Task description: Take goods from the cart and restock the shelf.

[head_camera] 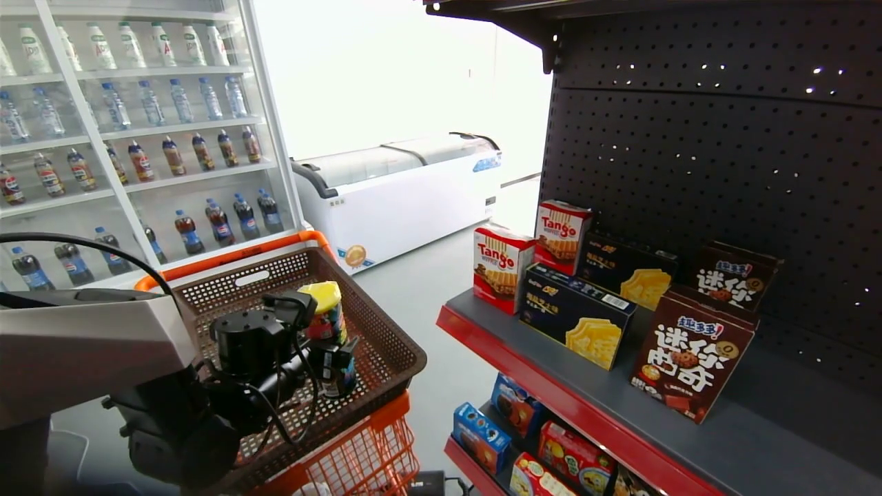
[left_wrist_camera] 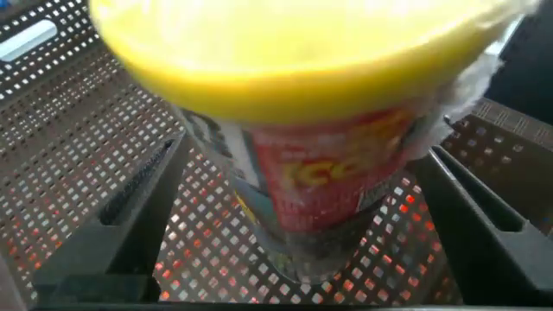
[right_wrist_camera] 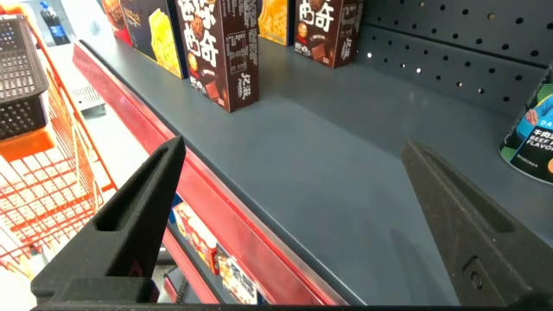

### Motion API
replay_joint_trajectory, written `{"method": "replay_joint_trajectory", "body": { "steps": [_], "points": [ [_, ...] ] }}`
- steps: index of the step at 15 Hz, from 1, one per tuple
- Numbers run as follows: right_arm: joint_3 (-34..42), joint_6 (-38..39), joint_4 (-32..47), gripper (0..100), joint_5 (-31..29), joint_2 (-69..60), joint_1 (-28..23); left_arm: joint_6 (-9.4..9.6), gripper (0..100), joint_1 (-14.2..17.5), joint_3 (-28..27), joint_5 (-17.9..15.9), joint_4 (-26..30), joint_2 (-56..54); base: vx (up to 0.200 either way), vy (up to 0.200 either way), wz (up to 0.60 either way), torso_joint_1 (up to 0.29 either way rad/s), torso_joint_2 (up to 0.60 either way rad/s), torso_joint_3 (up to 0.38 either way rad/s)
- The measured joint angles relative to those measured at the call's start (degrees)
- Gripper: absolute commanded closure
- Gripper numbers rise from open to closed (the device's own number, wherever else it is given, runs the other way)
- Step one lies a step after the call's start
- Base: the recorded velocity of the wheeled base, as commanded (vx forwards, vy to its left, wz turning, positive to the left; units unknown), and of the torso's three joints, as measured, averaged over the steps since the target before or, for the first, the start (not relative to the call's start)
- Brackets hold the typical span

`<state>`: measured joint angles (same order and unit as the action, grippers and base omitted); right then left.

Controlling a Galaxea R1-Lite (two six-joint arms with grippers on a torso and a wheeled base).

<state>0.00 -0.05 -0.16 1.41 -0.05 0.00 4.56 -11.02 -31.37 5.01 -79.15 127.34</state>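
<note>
A canister with a yellow lid [head_camera: 324, 306] stands upright in the brown cart basket [head_camera: 386, 344]. My left gripper [head_camera: 336, 358] reaches into the basket and is open around the canister's lower body. Up close, the canister [left_wrist_camera: 320, 173] sits between both dark fingers [left_wrist_camera: 130, 225], above the basket mesh. The grey shelf board with a red front edge [head_camera: 551, 393] is to the right and carries several snack boxes [head_camera: 689, 358]. My right gripper [right_wrist_camera: 294, 225] hangs open over a bare stretch of that shelf board [right_wrist_camera: 346, 173], with nothing between its fingers.
Brown boxes [right_wrist_camera: 225, 52] stand at the shelf's back, and a blue-green cup [right_wrist_camera: 531, 130] stands farther along. The orange cart frame [right_wrist_camera: 43, 173] is beside the shelf. A drinks fridge [head_camera: 138, 138] and a chest freezer [head_camera: 400, 193] lie beyond. Lower shelves hold more packs [head_camera: 482, 434].
</note>
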Motion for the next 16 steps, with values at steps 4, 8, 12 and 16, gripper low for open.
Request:
{"method": "replay_joint_trajectory", "body": {
  "steps": [4,8,12,16],
  "points": [
    [0.0,0.0,0.0,0,0.02,-0.02,0.0,0.3,0,0.05,-0.5,0.02,-0.77,2.69,0.0,0.0,0.0,0.0,0.0,0.0],
    [0.0,-0.02,0.0,0,0.02,-0.02,0.0,2.99,100,0.63,-1.12,-0.04,-3.21,3.8,0.0,0.0,0.0,0.0,0.0,0.0],
    [0.0,-0.02,0.0,0,0.02,-0.02,0.0,4.68,100,0.37,-0.88,0.35,-1.95,3.5,0.0,0.0,0.0,0.0,0.0,0.0],
    [0.0,-0.02,0.0,0,0.02,-0.02,0.0,3.69,100,0.28,-5.18,-0.91,6.1,-1.79,0.0,0.0,0.0,0.0,0.0,0.0]
  ]
}}
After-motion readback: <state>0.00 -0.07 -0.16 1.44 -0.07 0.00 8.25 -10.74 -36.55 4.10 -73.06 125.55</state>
